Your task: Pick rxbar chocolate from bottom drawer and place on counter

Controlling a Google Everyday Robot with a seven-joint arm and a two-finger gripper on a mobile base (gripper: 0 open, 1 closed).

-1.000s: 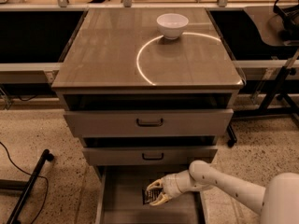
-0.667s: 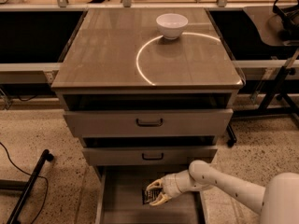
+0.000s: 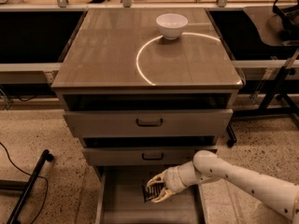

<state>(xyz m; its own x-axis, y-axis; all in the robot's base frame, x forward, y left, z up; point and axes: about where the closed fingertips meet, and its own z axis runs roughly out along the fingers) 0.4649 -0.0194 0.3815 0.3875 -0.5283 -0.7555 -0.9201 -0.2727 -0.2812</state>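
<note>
Speckled floor surrounds the cabinet; its worktop (image 3: pixel 103 59) carries a white bowl (image 3: pixel 171 25). Pincer (image 3: pixel 155 192) sits inside the open bottom drawer (image 3: pixel 124 210), clenched on the rxbar chocolate (image 3: pixel 148 193).

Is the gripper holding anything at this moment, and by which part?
The gripper, low in the open bottom drawer, holds the rxbar chocolate, gripped across the end nearest its wrist.

Cream arm (image 3: pixel 243 178) tipped with pale hand (image 3: pixel 153 192)

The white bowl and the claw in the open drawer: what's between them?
In the camera view: bare counter past the bowl, then the two upper drawers. The gripper is in the bottom drawer at the rxbar chocolate.
</note>
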